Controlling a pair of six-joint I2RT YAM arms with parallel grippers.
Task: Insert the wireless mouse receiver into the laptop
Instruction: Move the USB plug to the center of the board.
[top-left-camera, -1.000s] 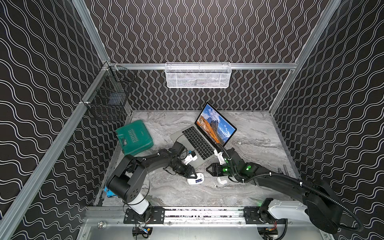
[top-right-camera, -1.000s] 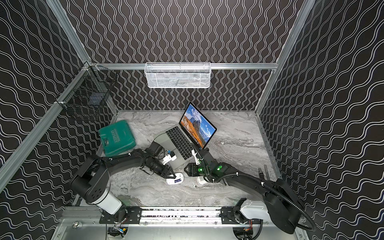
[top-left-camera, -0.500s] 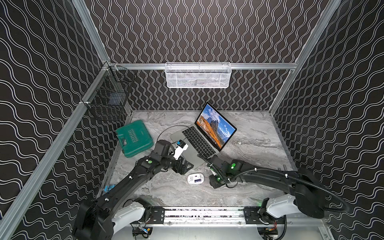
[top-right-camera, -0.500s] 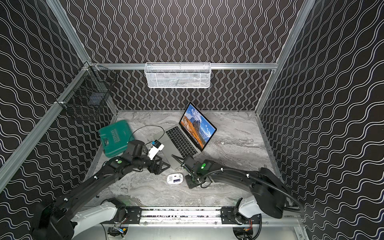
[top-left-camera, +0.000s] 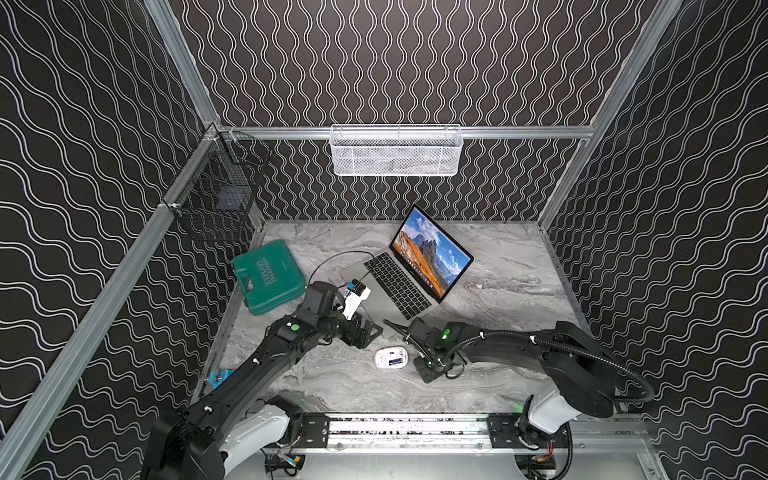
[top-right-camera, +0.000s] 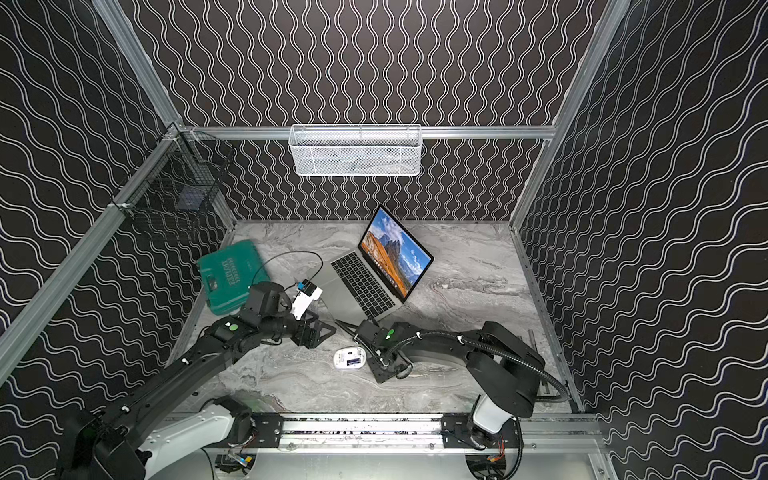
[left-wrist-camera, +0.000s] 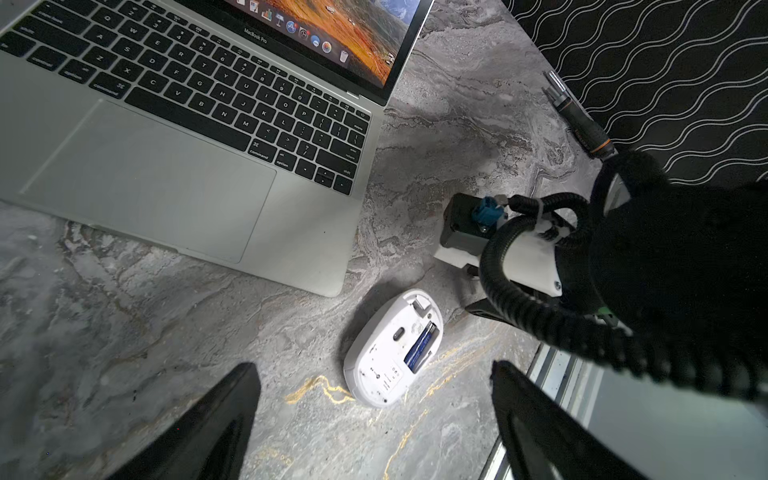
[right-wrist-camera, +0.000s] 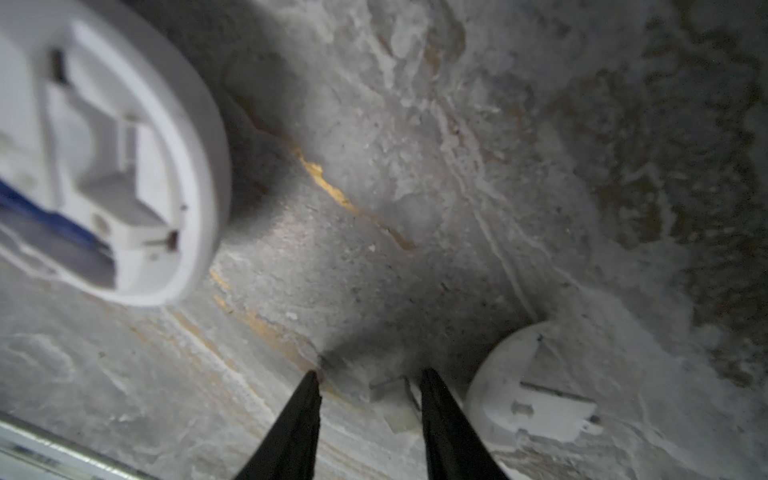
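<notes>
Pickup step: my right pincer (right-wrist-camera: 370, 374), narrow but unclamped, straddles what looks like the receiver (right-wrist-camera: 388, 392); my left pincer (left-wrist-camera: 372, 365) gapes wide. Next: pinch, lift.

One laptop (top-left-camera: 399, 286), one mouse (top-left-camera: 390, 357), one green case (top-left-camera: 268, 278), one white basket (top-left-camera: 395, 151), one black basket (top-left-camera: 216, 195).

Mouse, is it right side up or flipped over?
Flipped: the mouse lies underside up, with its sensor hole and a blue battery showing in the open bay.
</notes>
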